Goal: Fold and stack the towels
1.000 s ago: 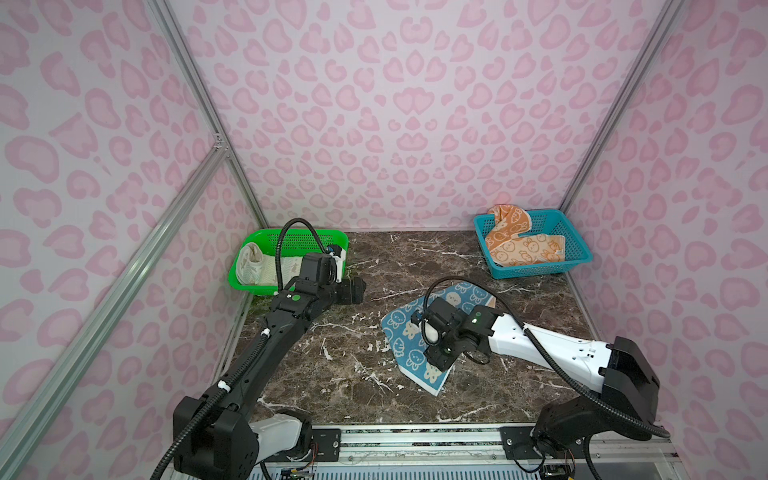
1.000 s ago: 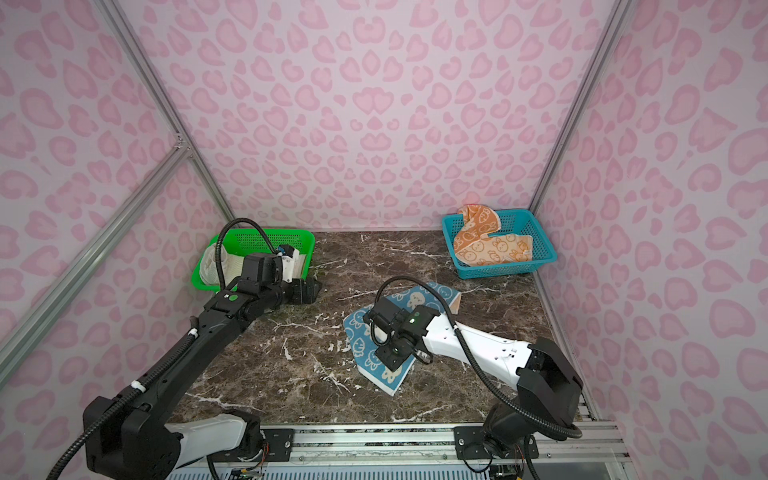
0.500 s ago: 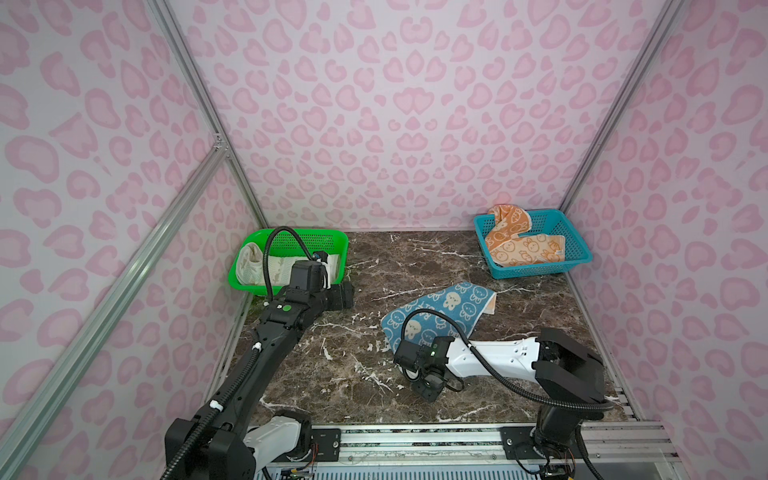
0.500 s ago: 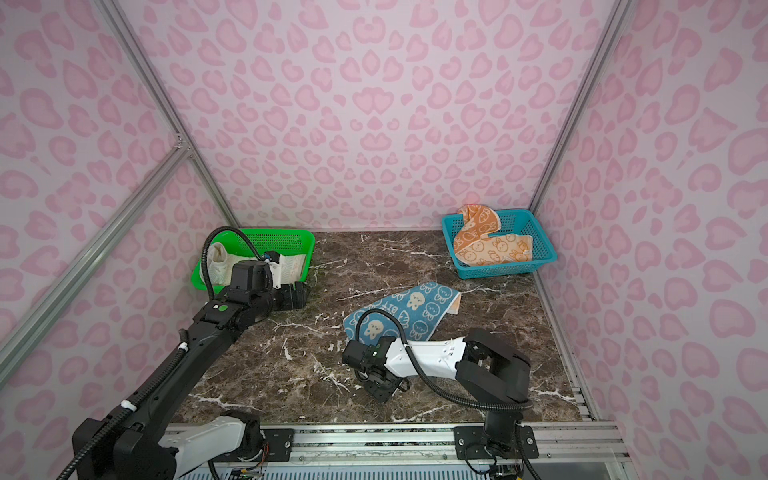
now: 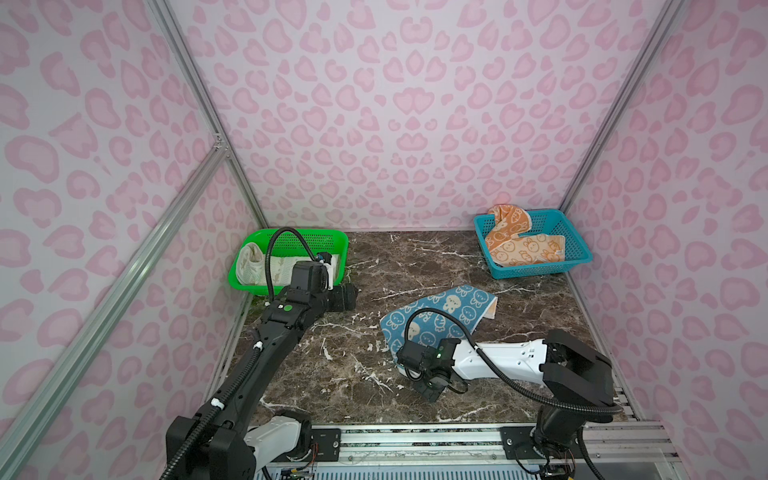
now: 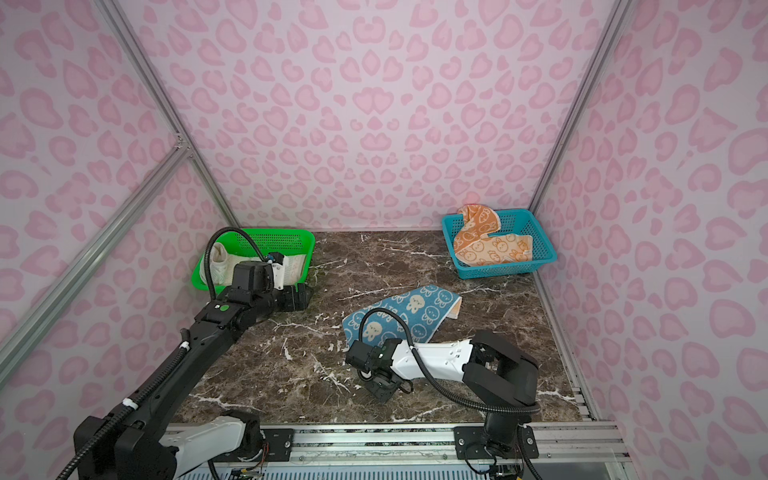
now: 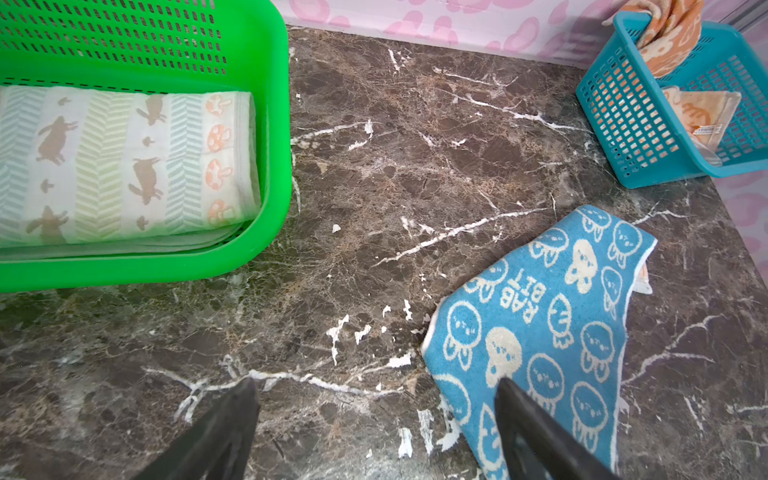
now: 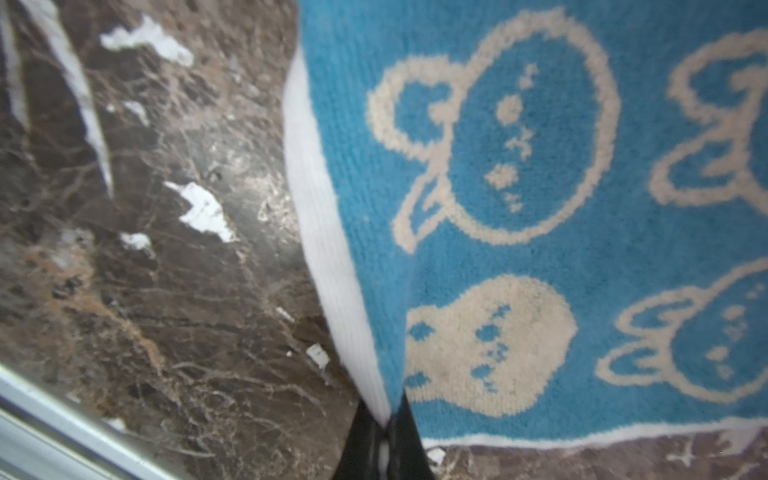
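Blue towel (image 5: 441, 316), long axis diagonal, from right tool (image 8: 385, 434) toward blue basket (image 5: 537, 271).

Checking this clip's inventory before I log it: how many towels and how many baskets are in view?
Towels: 3 (white towel, blue towel, orange towel)
Baskets: 2 (green basket, blue basket)
Total: 5

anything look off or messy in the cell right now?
Two things. The orange towel is bunched in the blue basket, one end hanging over its back rim, not folded. The blue towel lies skewed and rumpled on the table, its near corner pinched in the shut right gripper. Nothing spilled.
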`<state>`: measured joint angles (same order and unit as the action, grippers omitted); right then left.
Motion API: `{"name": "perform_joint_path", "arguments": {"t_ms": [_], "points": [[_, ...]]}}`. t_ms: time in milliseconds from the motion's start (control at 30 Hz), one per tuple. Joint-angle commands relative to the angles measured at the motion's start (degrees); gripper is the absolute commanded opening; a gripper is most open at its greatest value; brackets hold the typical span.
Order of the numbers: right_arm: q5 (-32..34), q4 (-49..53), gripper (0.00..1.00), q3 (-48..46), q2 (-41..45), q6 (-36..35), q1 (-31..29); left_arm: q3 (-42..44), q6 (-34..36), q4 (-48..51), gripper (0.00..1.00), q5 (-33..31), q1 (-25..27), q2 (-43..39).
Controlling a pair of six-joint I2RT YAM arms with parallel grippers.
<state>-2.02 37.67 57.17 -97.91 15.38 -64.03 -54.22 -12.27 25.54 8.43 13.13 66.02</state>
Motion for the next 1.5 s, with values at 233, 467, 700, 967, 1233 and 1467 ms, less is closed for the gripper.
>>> {"name": "perform_joint_path", "arguments": {"t_ms": [233,467,700,967,1233,1467], "points": [[-6.69,1.50,0.00,7.00,8.39,-7.54,11.63,4.88,12.19,-6.81,0.89,14.28,0.33,-4.92],[-9.77,5.09,0.00,13.33,9.66,-9.03,18.47,14.45,22.30,-17.85,0.89,18.34,9.22,-9.81],[-13.18,2.77,0.00,14.90,10.37,-6.58,22.42,16.90,21.42,-23.95,0.88,11.07,17.78,-6.01],[-12.74,-0.90,0.00,13.45,11.60,-2.54,24.41,19.09,14.80,-38.32,0.87,0.43,25.44,0.05],[-13.24,-5.70,0.00,11.48,12.74,1.83,25.90,17.25,10.15,-44.49,0.86,-5.68,29.69,8.19],[-14.33,-7.13,0.00,11.14,12.75,2.58,26.23,14.18,5.58,-46.06,0.87,-11.64,30.29,15.01]]}}
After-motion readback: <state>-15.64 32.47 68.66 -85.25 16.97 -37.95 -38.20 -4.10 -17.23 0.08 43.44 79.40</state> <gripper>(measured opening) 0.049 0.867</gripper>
